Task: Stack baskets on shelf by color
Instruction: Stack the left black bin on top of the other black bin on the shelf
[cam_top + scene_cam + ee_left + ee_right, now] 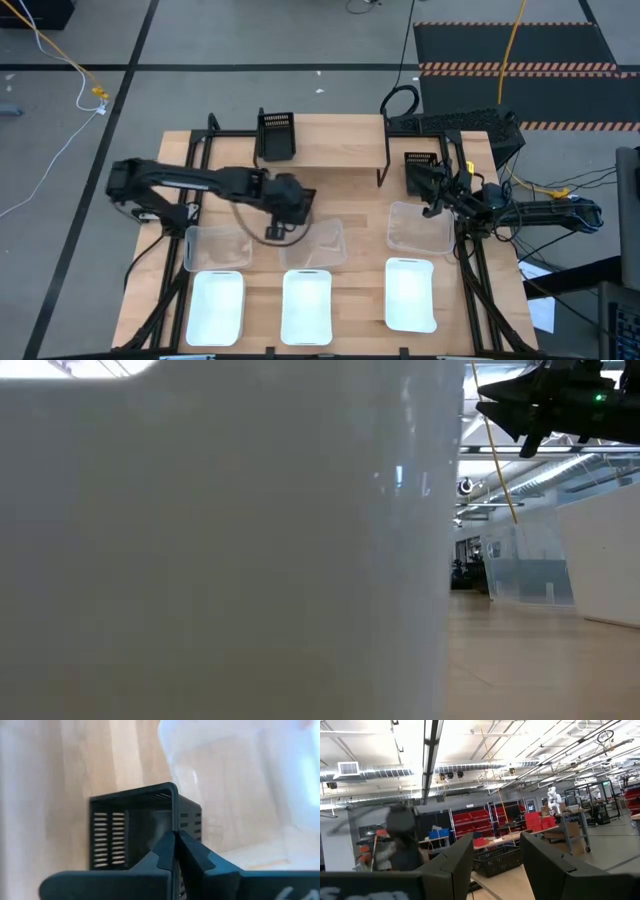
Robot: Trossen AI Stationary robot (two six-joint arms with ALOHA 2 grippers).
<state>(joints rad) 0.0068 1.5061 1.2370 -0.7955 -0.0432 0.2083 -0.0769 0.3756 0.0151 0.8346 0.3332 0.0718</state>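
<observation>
Left gripper pinches the wall of a black slotted plastic basket, opening facing up; high view hides it. Right gripper fingers spread, empty

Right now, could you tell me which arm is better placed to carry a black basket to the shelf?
Left. Its end effector is already shut on a black basket's wall. The right end effector is open, holding nothing, raised beside the shelf.
</observation>
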